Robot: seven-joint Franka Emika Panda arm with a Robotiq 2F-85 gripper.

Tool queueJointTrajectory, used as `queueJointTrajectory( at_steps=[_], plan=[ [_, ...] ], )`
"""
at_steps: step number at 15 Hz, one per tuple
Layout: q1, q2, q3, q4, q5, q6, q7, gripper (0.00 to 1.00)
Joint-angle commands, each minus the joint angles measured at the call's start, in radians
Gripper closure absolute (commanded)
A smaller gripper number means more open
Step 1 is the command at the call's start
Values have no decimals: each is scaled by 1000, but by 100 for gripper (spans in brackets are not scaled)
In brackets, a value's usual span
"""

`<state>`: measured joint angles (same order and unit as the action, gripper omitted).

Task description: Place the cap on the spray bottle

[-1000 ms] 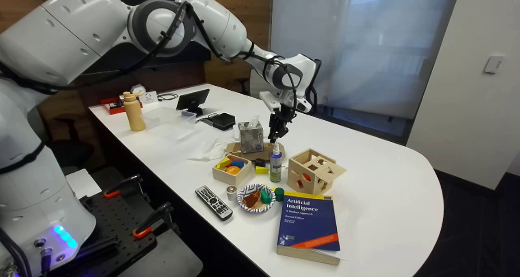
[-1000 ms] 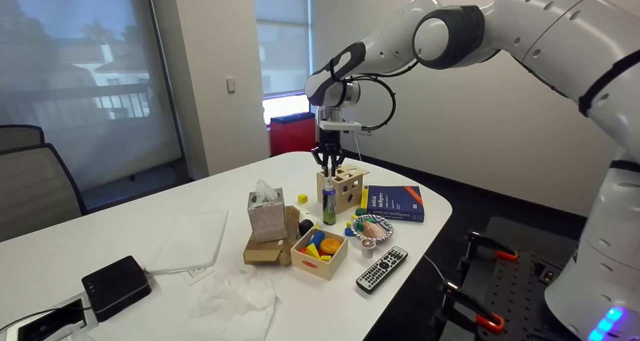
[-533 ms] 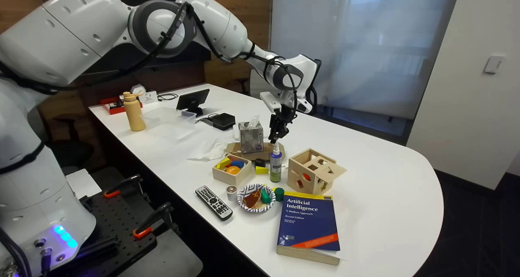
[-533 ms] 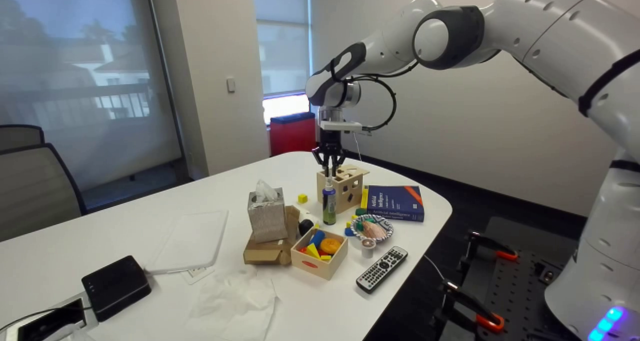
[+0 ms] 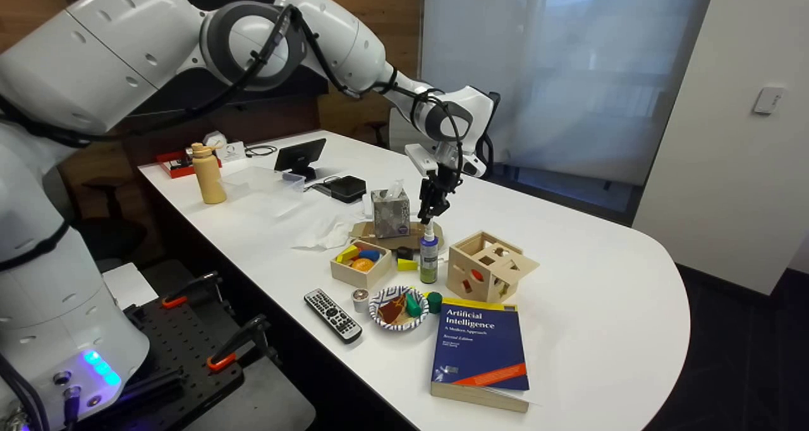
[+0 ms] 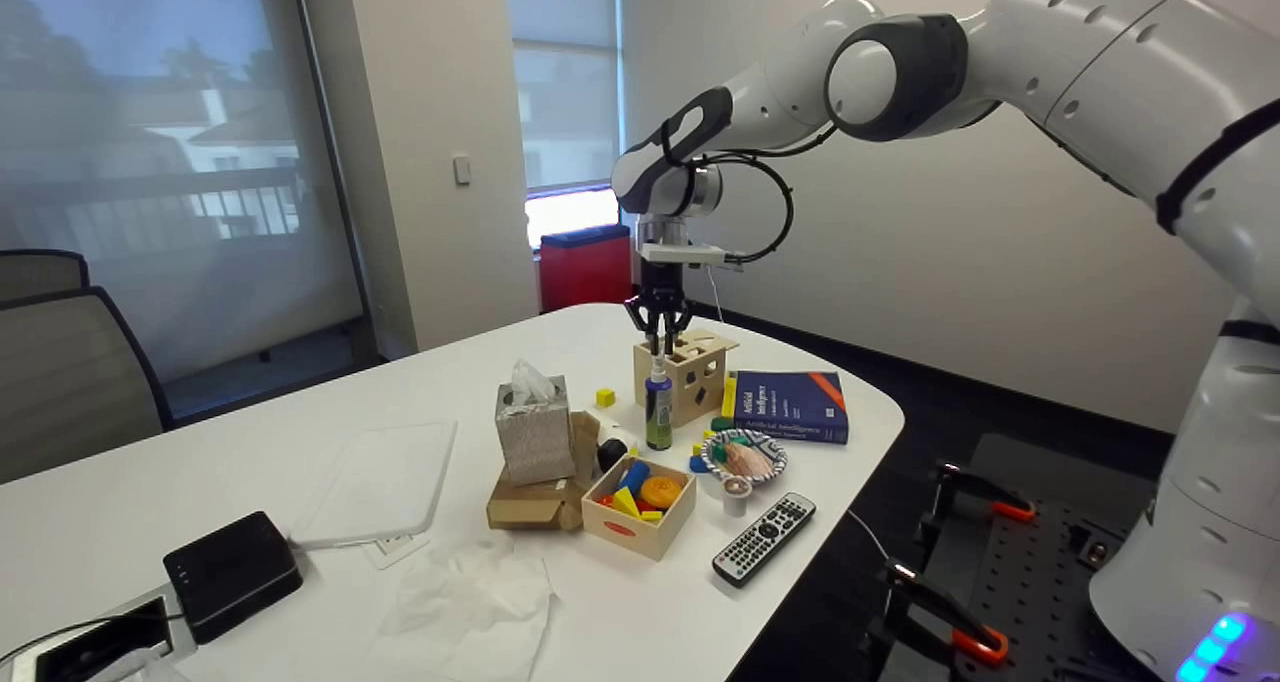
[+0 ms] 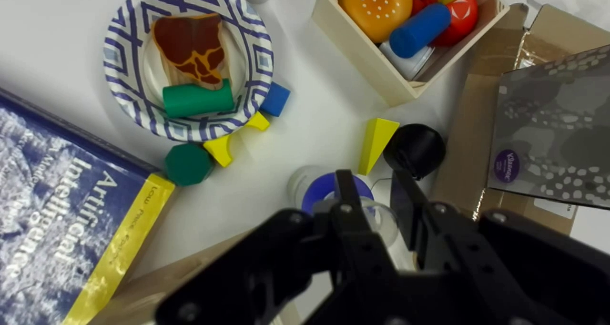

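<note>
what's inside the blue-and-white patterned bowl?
A toy steak and a green cylinder show inside the patterned bowl. Whatever lies directly beneath them is covered; can't tell if anything else is there.

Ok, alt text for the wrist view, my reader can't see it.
The gripper apparently holds a clear cap by the top of a spray bottle; whether they touch is unclear. Around them: a book, a patterned bowl, a wooden box of toys, a tissue box.

Spray bottle (image 6: 658,417) between shape sorter (image 6: 684,384) and tissue box (image 6: 534,438)
</note>
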<state>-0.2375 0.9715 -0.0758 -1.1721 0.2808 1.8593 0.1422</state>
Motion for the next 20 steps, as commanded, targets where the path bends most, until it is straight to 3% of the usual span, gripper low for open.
queueJointTrajectory(
  at_steps=[1, 18, 19, 20],
  plan=[
    [-10, 29, 12, 50, 0, -33, 14, 94],
    [-19, 76, 15, 87, 3, -37, 16, 94],
    [-20, 73, 16, 85, 3, -37, 15, 88],
    [-19, 69, 15, 83, 1, -41, 16, 51]
  ],
)
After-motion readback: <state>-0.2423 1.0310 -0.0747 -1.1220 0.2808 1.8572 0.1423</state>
